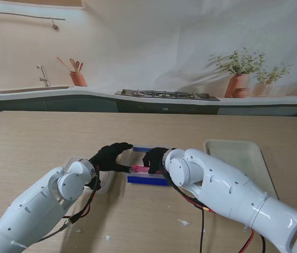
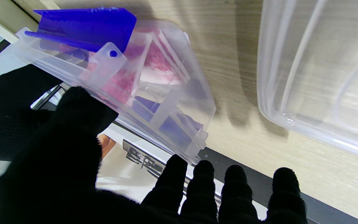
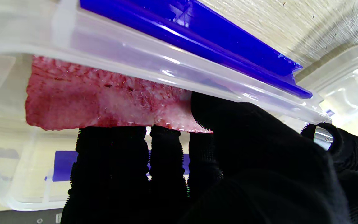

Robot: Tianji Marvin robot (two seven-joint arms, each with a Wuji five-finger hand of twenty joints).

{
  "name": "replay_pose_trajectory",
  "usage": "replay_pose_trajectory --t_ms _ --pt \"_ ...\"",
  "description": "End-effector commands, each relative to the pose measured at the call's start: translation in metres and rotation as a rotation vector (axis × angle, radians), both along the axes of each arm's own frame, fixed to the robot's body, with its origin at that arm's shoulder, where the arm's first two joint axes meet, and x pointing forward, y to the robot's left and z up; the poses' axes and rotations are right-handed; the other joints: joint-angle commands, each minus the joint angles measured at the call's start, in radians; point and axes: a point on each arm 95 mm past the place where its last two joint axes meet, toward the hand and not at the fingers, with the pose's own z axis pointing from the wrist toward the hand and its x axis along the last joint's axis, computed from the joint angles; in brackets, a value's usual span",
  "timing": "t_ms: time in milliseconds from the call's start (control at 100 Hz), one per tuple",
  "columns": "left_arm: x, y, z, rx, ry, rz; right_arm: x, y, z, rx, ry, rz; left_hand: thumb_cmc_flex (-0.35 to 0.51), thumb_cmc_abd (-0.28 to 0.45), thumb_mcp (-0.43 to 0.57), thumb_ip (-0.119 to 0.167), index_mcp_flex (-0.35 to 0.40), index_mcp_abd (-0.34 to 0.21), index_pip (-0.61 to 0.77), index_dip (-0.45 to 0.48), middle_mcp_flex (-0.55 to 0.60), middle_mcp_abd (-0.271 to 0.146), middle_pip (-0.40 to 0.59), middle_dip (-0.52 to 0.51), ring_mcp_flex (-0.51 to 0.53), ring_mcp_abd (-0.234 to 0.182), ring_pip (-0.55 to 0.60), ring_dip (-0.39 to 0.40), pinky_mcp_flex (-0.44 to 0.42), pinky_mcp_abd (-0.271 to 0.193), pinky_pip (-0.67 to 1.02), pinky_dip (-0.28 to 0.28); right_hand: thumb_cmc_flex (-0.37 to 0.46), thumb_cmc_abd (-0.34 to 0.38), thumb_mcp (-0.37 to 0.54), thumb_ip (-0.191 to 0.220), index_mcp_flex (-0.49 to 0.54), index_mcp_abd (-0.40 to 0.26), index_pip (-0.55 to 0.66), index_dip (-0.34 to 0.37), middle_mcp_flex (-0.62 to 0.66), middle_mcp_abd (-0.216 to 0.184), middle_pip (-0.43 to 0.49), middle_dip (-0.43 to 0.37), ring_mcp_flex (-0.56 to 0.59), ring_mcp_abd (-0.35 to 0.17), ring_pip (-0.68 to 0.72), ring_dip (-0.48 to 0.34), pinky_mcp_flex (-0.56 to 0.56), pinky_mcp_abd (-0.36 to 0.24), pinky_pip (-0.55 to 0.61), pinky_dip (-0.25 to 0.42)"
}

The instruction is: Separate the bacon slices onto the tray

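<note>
A clear container [image 1: 147, 179] with blue clips sits at the table's middle. Pink bacon [image 1: 139, 169] lies inside it. My right hand [image 1: 156, 158] is shut on the bacon: the right wrist view has the thumb [image 3: 228, 121] and fingers [image 3: 163, 146] pinching the edge of the bacon slab [image 3: 104, 96] just under the container rim [image 3: 154, 59]. My left hand [image 1: 111, 156] is open beside the container's left end, not gripping it. The white tray [image 1: 254, 158] lies to the right, with nothing seen in it.
A clear plastic lid [image 2: 322, 77] lies on the table beside my left hand, partly under the left wrist [image 1: 102, 185]. Small white scraps [image 1: 184, 223] lie on the table nearer to me. A counter with a sink and stove runs behind the table's far edge.
</note>
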Motion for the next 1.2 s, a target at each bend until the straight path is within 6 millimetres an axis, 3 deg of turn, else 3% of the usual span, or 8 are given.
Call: replay_pose_trajectory --t_ms 0,360,570,760,1010,1190 --pt "-0.007 -0.001 -0.012 0.016 0.040 -0.013 -0.005 0.007 -0.003 0.003 -0.009 0.027 0.027 -0.054 0.036 0.015 0.018 0.022 0.014 0.015 0.001 -0.039 0.009 -0.017 -0.037 -0.023 -0.003 0.000 -0.015 0.001 -0.039 0.013 0.052 -0.011 0.055 -0.035 0.061 -0.054 0.096 0.041 0.036 0.000 0.020 0.019 0.059 -0.016 0.065 0.033 0.009 -0.016 0.056 0.020" --pt "-0.007 -0.001 -0.012 0.014 0.039 -0.013 -0.002 0.006 0.015 0.016 -0.132 0.087 0.027 -0.055 0.035 0.015 0.018 0.024 0.013 0.014 0.000 -0.039 0.008 -0.017 -0.038 -0.022 -0.004 0.000 -0.015 0.001 -0.040 0.013 0.047 -0.013 0.108 -0.037 0.071 -0.058 0.100 0.076 0.088 0.048 0.033 0.029 0.109 0.005 0.107 0.066 0.015 0.000 0.046 0.018" --pt "-0.006 -0.001 -0.012 0.015 0.039 -0.016 -0.003 0.004 0.023 0.034 -0.167 0.089 0.027 -0.056 0.034 0.014 0.018 0.022 0.013 0.014 0.000 -0.039 0.008 -0.017 -0.038 -0.024 -0.004 0.000 -0.015 0.001 -0.040 0.014 0.047 -0.009 0.112 -0.039 0.071 -0.051 0.099 0.084 0.087 0.057 0.036 0.039 0.108 0.011 0.114 0.075 0.007 0.006 0.043 0.019" --pt "-0.006 0.000 -0.012 0.016 0.036 -0.014 -0.005 -0.001 0.042 0.045 -0.212 0.121 0.026 -0.055 0.034 0.014 0.018 0.022 0.013 0.014 0.000 -0.039 0.007 -0.017 -0.038 -0.023 -0.004 0.000 -0.015 0.001 -0.040 0.014 0.044 -0.003 0.110 -0.041 0.067 -0.048 0.095 0.089 0.082 0.057 0.038 0.047 0.103 0.009 0.117 0.080 0.005 0.007 0.044 0.022" --pt "-0.007 0.000 -0.012 0.017 0.038 -0.013 -0.013 -0.020 0.078 0.083 -0.293 0.156 0.025 -0.056 0.034 0.014 0.017 0.021 0.012 0.014 0.000 -0.041 0.007 -0.016 -0.038 -0.025 -0.005 0.000 -0.015 0.000 -0.040 0.015 0.045 0.012 0.104 -0.040 0.056 -0.049 0.093 0.103 0.070 0.060 0.042 0.057 0.096 0.008 0.118 0.085 -0.002 0.006 0.040 0.023" --pt "-0.007 0.000 -0.012 0.015 0.037 -0.014 -0.019 -0.048 0.101 0.059 -0.352 0.178 0.024 -0.053 0.033 0.014 0.016 0.021 0.012 0.014 0.000 -0.040 0.007 -0.016 -0.038 -0.024 -0.005 0.000 -0.015 0.001 -0.039 0.015 0.046 0.017 0.098 -0.039 0.052 -0.062 0.091 0.111 0.071 0.062 0.040 0.059 0.095 0.011 0.114 0.085 -0.004 0.007 0.036 0.023"
